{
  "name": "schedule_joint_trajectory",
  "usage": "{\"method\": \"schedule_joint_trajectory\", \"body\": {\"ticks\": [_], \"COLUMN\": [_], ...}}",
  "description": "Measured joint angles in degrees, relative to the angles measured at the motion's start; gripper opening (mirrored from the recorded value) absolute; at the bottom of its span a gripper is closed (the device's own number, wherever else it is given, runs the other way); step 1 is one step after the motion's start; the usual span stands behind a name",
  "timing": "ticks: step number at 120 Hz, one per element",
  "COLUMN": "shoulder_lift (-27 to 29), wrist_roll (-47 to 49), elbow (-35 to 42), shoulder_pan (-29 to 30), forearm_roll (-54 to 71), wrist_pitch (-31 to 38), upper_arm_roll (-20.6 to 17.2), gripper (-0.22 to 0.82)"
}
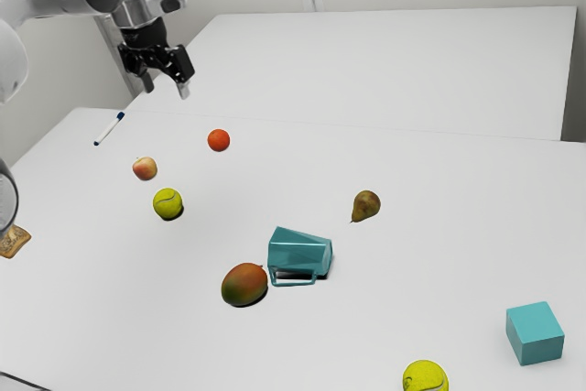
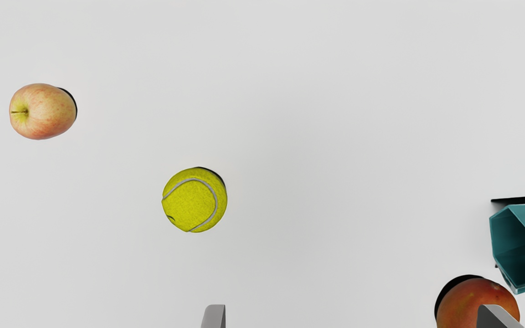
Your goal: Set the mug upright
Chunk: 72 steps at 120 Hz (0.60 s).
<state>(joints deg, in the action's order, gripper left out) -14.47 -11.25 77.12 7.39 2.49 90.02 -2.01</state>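
Above the table (image 1: 458, 254), the wide-open gripper (image 1: 166, 90) is holding nothing, the teal mug (image 1: 300, 250) lying on its side.

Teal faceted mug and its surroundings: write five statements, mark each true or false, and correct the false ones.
1. The teal faceted mug lies on its side. True.
2. Its opening faces the exterior view's right. False: it faces that view's left.
3. The black two-finger gripper is shut on the mug. False: it is open, away from the mug.
4. A red-and-green mango lies beside the mug. True.
5. A brown pear rests on the white table. True.
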Motion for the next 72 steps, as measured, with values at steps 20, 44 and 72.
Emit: {"method": "schedule_joint_trajectory", "body": {"ticks": [20, 44, 72], "shoulder_lift": [-0.89, 5.13, 17.18], "wrist_roll": [0.31, 1.07, -1.51], "elbow": [-0.29, 10.45, 39.95], "shoulder_pan": [-0.04, -4.33, -3.11], "forearm_roll": [0.02, -3.2, -24.25], "wrist_pitch": [0.54, 2.6, 16.62], "upper_arm_roll": [0.03, 2.51, 10.74], "gripper": [0.6, 0.6, 0.6]}}
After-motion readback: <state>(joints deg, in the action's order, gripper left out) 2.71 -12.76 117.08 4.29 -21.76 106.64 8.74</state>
